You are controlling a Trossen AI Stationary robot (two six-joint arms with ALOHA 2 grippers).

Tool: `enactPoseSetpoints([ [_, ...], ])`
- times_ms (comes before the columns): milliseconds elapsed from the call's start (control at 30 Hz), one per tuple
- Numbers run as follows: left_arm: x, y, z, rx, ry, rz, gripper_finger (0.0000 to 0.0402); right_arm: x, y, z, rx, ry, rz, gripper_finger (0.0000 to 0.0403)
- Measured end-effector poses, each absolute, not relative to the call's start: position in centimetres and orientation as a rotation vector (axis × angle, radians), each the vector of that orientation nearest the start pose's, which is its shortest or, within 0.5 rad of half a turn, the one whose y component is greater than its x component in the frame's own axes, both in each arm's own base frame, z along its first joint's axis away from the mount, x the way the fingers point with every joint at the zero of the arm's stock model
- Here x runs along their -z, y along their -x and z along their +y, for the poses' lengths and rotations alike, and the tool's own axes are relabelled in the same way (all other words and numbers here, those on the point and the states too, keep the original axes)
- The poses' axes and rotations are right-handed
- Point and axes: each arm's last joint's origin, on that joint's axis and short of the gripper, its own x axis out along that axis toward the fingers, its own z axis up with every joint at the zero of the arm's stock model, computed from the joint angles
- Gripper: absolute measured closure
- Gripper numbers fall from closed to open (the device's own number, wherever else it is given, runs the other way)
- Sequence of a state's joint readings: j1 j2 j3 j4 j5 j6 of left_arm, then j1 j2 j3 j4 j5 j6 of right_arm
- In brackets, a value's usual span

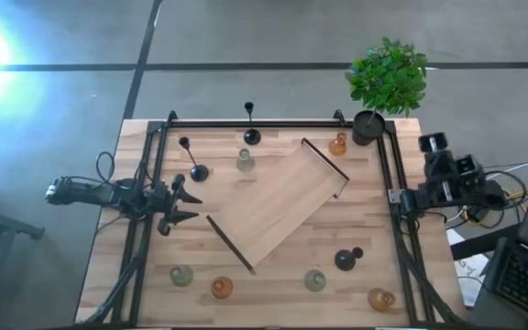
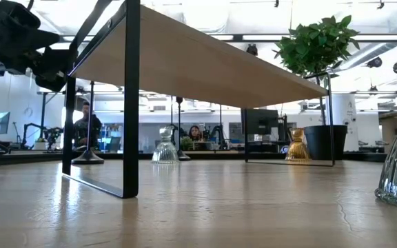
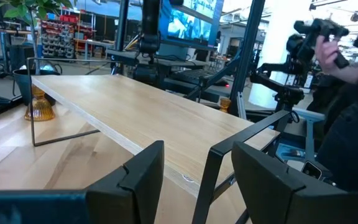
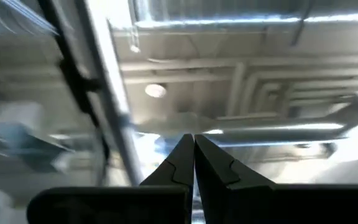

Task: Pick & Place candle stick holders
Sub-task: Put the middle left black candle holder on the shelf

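Three black holders: two upright at the far left (image 1: 250, 136) (image 1: 197, 171), and one (image 1: 346, 258) on the table near right whose posture I cannot tell. Glass ones stand on their bases: pale green (image 1: 245, 160), (image 1: 181, 275), (image 1: 314, 280); amber (image 1: 338, 144), (image 1: 221, 288), (image 1: 380, 299). My left gripper (image 1: 186, 203) is open and empty at the table's left, pointing at the wooden riser (image 1: 278, 206); its fingers (image 3: 145, 177) frame the riser's edge (image 3: 154, 118). My right gripper (image 4: 193, 155) is shut and empty, pointing up; that arm (image 1: 447, 181) moves past the right edge.
The wooden riser on thin black legs stands slantwise mid-table. A black pot with a green plant (image 1: 388, 78) stands at the far right corner. A black frame (image 1: 159, 183) runs round the table. A person with a hand on a black robot arm stands beyond the table.
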State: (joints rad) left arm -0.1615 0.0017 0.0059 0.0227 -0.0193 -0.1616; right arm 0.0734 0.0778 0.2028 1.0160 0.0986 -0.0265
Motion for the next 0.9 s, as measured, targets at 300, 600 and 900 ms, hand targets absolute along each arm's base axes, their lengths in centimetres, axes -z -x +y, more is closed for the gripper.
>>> enactPoseSetpoints([
  [300,-16.8,-9.6,-1.5,0.144,0.164,-0.016,0.0209,-36.4,-6.8,-0.8,0.435,0.037,-0.527,0.0394],
  [600,-16.8,-9.6,-1.5,0.144,0.163,-0.016,0.0209,-41.6,-10.6,-0.7,0.504,0.14,-0.221,0.0394],
  [900,-16.8,-9.6,-1.5,0.139,0.126,-0.02,0.0209,-44.7,-11.9,-0.8,0.563,0.169,-0.21,0.0394],
])
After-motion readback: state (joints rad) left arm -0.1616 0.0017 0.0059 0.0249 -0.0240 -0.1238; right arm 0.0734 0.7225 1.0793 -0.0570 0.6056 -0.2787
